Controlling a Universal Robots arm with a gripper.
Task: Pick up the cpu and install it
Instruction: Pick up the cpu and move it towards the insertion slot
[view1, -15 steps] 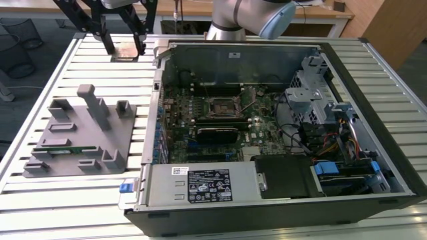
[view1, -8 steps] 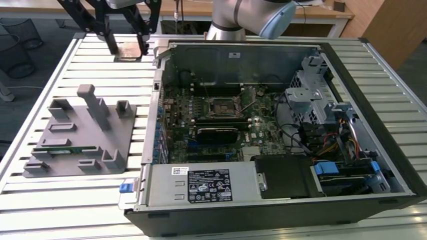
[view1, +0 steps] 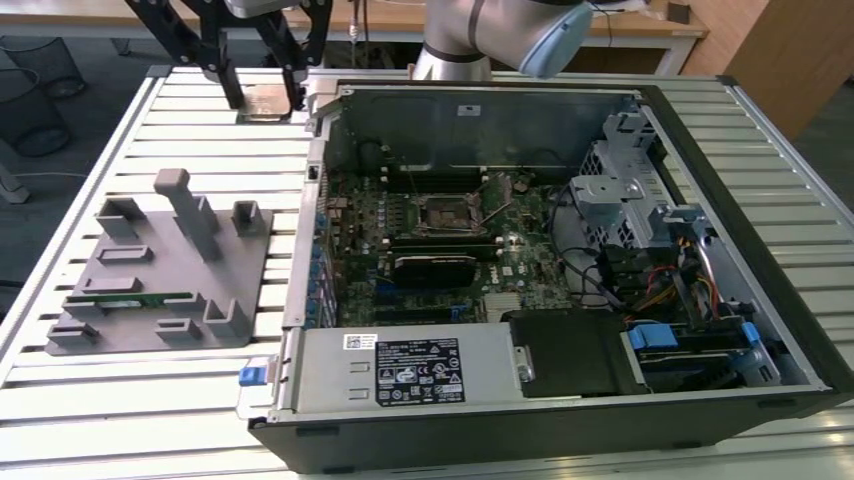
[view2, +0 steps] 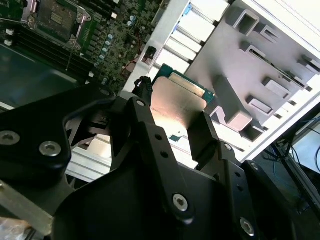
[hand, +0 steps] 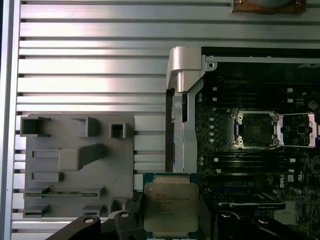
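Desk (view1: 200, 140): slatted metal, carries everything. Open computer case (view1: 467, 130) lies on the exterior view's right with its side panel off and the motherboard (view1: 354, 215) exposed. Grey fixture (view1: 147, 270) sits on the exterior view's left, apart from the case wall.

End effector (view1: 264, 95) hangs at the far left, just beside the case's far-left corner. Green memory stick (view1: 127, 298) lies in a near slot of the fixture. Socket (hand: 252, 130) is mid-board with its frame flipped open, empty as far as I can see.

The end effector is clenched on the cpu (hand: 170, 207). In both wrist views the fingers (view2: 202, 132) pinch opposite edges. So the cpu is airborne, outside the case, not seated.

My worries:
- The grip is on thin edges, so a jolt could twist or drop the chip.
- Tilt or wrong rotation over the socket would likely bend pins.
- The case wall looks close enough to clip.
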